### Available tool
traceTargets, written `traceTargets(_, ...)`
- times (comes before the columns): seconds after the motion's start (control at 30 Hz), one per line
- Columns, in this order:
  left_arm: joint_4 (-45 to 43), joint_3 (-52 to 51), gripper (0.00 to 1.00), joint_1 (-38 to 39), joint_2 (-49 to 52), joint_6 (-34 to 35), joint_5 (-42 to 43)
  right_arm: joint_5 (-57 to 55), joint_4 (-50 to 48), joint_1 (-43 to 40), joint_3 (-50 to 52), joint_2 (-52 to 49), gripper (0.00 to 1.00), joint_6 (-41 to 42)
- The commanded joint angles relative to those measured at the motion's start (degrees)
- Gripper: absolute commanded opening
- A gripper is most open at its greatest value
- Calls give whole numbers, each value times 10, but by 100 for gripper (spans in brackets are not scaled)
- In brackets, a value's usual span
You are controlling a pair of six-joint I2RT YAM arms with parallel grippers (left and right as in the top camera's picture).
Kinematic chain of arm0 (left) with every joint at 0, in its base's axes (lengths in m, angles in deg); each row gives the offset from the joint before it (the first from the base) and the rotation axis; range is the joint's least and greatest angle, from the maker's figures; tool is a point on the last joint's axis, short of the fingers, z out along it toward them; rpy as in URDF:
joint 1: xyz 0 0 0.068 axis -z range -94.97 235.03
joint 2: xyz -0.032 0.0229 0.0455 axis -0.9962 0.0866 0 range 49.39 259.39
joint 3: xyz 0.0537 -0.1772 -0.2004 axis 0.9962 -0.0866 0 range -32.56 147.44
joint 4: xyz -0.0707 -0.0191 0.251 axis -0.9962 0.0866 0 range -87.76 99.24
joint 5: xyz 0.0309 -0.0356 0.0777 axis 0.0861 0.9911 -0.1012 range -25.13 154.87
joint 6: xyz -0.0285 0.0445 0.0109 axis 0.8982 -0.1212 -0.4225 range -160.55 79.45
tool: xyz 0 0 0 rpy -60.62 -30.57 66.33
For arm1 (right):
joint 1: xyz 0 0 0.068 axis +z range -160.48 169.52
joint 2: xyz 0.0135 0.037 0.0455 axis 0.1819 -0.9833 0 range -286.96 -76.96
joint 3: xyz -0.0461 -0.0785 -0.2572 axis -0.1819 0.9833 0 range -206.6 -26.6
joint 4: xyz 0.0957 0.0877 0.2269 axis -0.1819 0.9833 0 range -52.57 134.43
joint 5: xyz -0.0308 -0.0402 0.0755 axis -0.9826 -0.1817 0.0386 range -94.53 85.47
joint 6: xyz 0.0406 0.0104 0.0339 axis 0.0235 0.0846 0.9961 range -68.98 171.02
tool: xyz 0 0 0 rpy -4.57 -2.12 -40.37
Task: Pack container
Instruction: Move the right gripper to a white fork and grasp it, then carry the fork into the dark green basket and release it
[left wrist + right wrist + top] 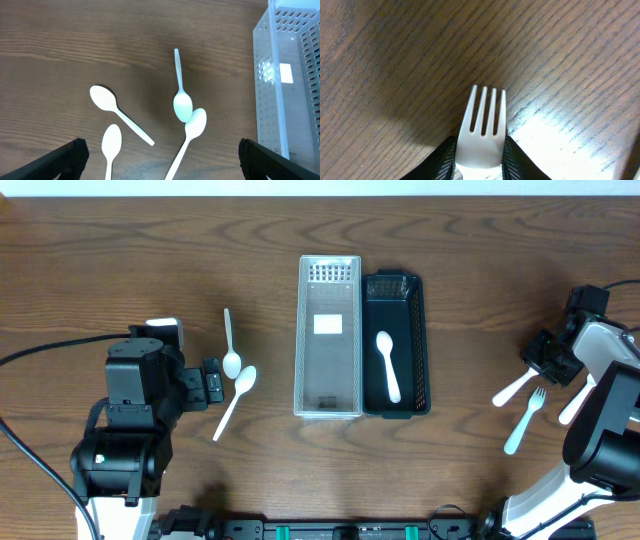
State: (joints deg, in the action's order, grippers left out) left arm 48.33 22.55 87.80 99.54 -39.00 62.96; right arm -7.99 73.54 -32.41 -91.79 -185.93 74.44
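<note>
**Fork pinched near the table's right edge, left jaws wide**

Right gripper point(480, 152) sits far right on the wooden table point(480, 260), near its edge. Its two dark fingers point(446, 156) press against both sides of a white plastic fork point(482, 122) just below the tines, which lie flat on the wood and point away from the wrist. Two more white utensils point(525, 420) lie just beside it.

A broad bare strip of table separates it from the black basket point(420, 350), which holds one white spoon point(388, 365). The clear container point(327, 395) touches the basket's left wall. The left gripper point(161, 145) is spread fully and holds nothing. Four loose spoons point(105, 98) lie ahead of it, and two of them overlap at the bowls point(186, 112).
</note>
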Motion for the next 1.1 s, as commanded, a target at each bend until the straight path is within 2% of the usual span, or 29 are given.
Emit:
traceTargets(0.0,0,10,98,-2,0,5,-3,24,0,2,5,-22,29,1)
traceTargets(0.23,0,10,98,-2,0,5,-3,34,1,2,4,-21,18,1)
traceTargets(0.33,0,10,98,-2,0,5,-3,70,9,3,-4,-18,15,3)
traceTargets(0.43,0,10,98,-2,0,5,-3,117,33,3,-26,-6,6,4)
traceTargets(0.6,0,10,98,-2,0,5,-3,137,110,24,-99,35,6,10)
traceTargets(0.8,0,10,98,-2,0,5,-3,136,168,110,-191,116,9,-2)
traceTargets(1.07,0,10,98,-2,0,5,-3,130,163,292,-205,158,9,-3)
